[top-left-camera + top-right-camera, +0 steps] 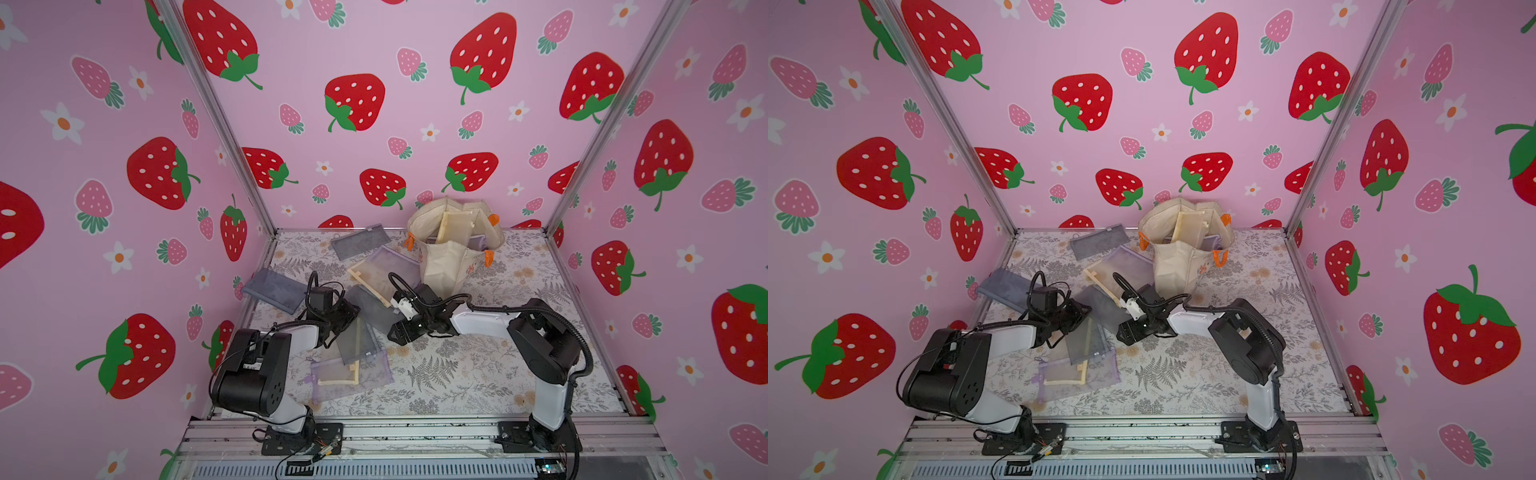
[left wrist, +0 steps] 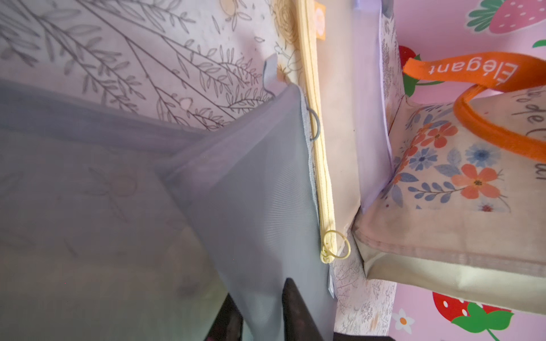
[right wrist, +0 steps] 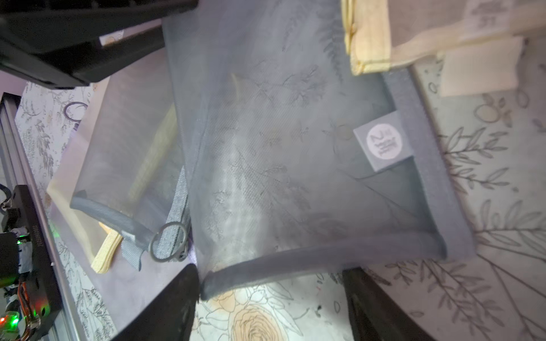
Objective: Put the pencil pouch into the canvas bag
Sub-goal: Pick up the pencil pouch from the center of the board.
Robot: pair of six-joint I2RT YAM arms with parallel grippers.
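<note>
- The left arm [image 1: 286, 336] rises from its base at the near-left corner with the elbow high. Its forearm reaches inward over the table [image 1: 478, 374], and the left gripper [image 2: 260, 292] points toward the back right.
- In the left wrist view its two dark fingers [image 2: 295, 307] stand close together with a corner of the grey mesh pencil pouch [image 2: 251, 206] pinched between them. The mesh creases away from that grip.
- The right arm [image 1: 482, 322] folds at the elbow near the right side and stretches leftward, low over the table. The right gripper [image 1: 395, 332] faces the left arm.
- Its jaws stand wide apart. In the right wrist view the pouch's dark hem lies across the gap at the fingertips, and I cannot tell whether they touch it.
- The pencil pouch sits mid-table between the two grippers. Its far edge meets a yellow-trimmed pouch [image 1: 374, 272], and it is near the canvas bag [image 1: 446, 266] but outside it.
- The bag stands open at the back of the table, with a cream pouch [image 1: 455, 226] sticking out of its mouth.
</note>
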